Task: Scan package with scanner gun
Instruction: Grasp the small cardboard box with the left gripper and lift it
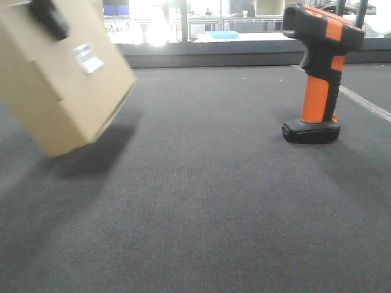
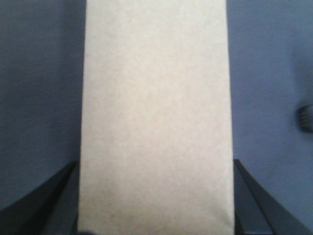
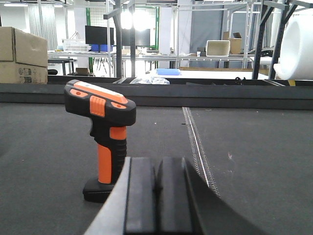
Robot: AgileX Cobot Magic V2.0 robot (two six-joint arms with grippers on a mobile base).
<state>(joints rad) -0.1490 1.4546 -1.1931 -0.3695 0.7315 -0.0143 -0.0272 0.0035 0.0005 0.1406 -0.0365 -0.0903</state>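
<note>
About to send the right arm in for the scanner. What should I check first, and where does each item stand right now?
1. Package gripped by left gripper: ok. It sits between both fingers, lifted and tilted off the mat.
2. Barcode label exposed: ok. It shows on the face turned toward the front camera.
3. Scanner gun upright on its base: ok.
4. Right gripper open for the handle: not ok, it is closed tight.
5. Right gripper at the scanner gun: not ok. The gun stands apart, ahead and left in the right wrist view.
6. Label aimed at the scanner head: cannot tell.
</note>
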